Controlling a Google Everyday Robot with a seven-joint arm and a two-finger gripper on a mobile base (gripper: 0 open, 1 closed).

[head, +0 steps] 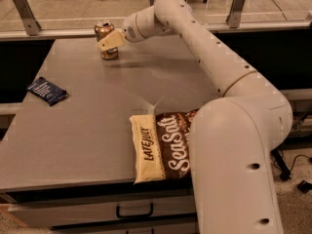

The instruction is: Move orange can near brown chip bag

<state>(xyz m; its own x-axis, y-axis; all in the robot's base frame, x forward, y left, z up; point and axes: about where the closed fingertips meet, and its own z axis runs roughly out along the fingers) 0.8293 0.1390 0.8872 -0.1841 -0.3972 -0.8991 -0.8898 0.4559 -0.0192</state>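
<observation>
The orange can (104,33) stands upright at the far left of the grey table (92,121), near its back edge. My gripper (110,41) is at the can, its cream finger lying across the can's front right side. The brown chip bag (163,147) lies flat at the table's front edge, partly hidden on its right by my arm. The can and the bag are far apart.
A small dark-blue packet (47,90) lies near the table's left edge. A railing with metal posts (23,11) runs behind the table. My arm's large base link (234,169) stands at the front right. A drawer handle (134,212) shows below the tabletop.
</observation>
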